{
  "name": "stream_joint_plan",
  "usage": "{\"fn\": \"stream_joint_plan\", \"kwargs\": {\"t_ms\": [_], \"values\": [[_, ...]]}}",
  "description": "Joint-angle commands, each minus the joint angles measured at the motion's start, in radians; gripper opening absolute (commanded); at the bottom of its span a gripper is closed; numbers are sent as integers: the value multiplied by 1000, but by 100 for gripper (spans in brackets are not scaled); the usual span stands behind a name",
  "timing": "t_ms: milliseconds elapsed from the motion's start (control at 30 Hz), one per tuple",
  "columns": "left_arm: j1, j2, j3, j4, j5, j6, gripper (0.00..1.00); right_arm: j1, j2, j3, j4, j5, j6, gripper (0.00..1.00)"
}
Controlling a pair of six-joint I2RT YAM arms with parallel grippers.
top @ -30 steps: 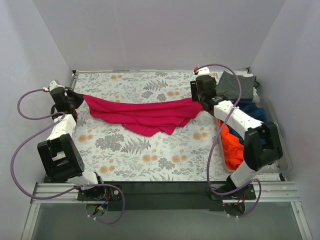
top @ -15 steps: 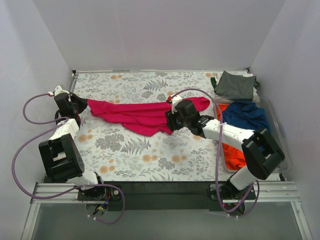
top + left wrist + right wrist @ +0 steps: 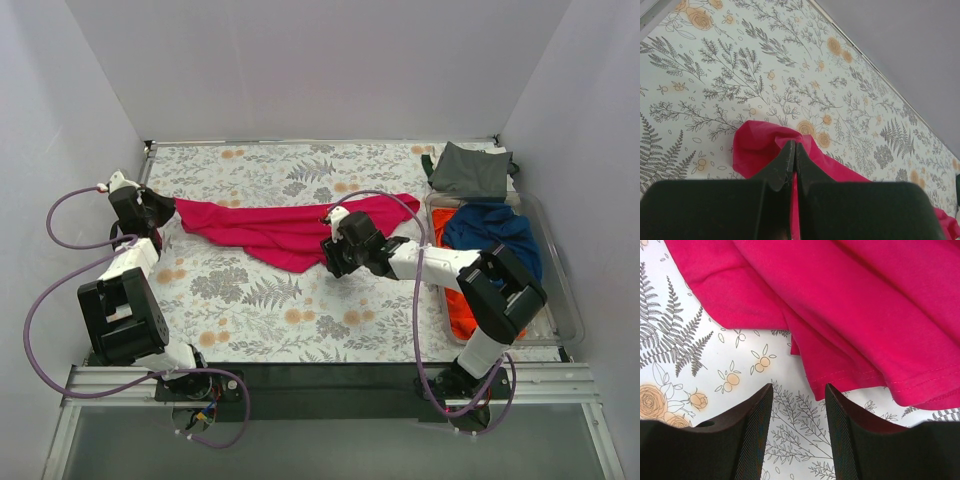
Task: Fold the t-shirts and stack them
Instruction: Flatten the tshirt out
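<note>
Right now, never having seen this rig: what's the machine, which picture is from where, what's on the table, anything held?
Two robot arms are bolted at the near table edge, each ending in a two-finger gripper. The wide picture comes from a fixed camera above and behind them; the two close-ups come from cameras on the wrists. A floral-patterned tablecloth covers the table. Across it lies a soft magenta-pink cotton t-shirt, stretched out and crumpled. The left gripper is shut on its left end. The right gripper is open, holds nothing, and hovers at the shirt's near hem. At the right edge lie a dark grey-green t-shirt, a navy blue t-shirt and a bright orange t-shirt, none held.
</note>
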Motion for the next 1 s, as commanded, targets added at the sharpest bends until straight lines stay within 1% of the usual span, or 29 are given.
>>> {"fn": "stream_joint_plan", "kwargs": {"t_ms": [0, 33, 133, 400, 467, 567, 600, 633, 667, 733, 767, 867, 900, 967], "values": [[-4, -36, -5, 13, 12, 18, 0, 9, 24, -14, 26, -1, -10, 41], [-4, -35, -5, 13, 13, 18, 0, 9, 35, -13, 24, 35, -13, 41], [-4, -38, -7, 13, 13, 18, 0, 9, 64, -6, 24, 71, -19, 40], [-4, -39, -10, 16, 13, 18, 0, 9, 125, 32, 29, 139, -36, 37], [-4, -39, -10, 16, 12, 19, 0, 9, 130, 32, 24, 136, -35, 33], [-3, -44, -10, 18, 15, 18, 0, 9, 116, 20, 7, 142, -27, 18], [-4, -44, -11, 21, 21, 15, 0, 9, 96, 11, -2, 152, -27, 8], [-3, -46, -10, 22, 35, 10, 0, 9, 82, 7, -11, 181, -26, 4], [-3, -47, -10, 28, 50, 4, 0, 9, 64, 6, -26, 203, -27, 1], [-4, -58, -10, 34, 76, -10, 0, 9, -8, 3, -72, 269, -30, 1], [-4, -78, -11, 41, 103, -25, 0, 9, -71, 3, -103, 295, -32, 1], [-12, -125, -20, 57, 145, -62, 0, 9, -183, 12, -143, 388, -38, 1], [-18, -165, -28, 64, 151, -76, 0, 9, -259, 15, -148, 430, -39, 1], [-27, -229, -36, 94, 177, -135, 0, 9, -332, 23, -146, 465, -59, 1]]}}
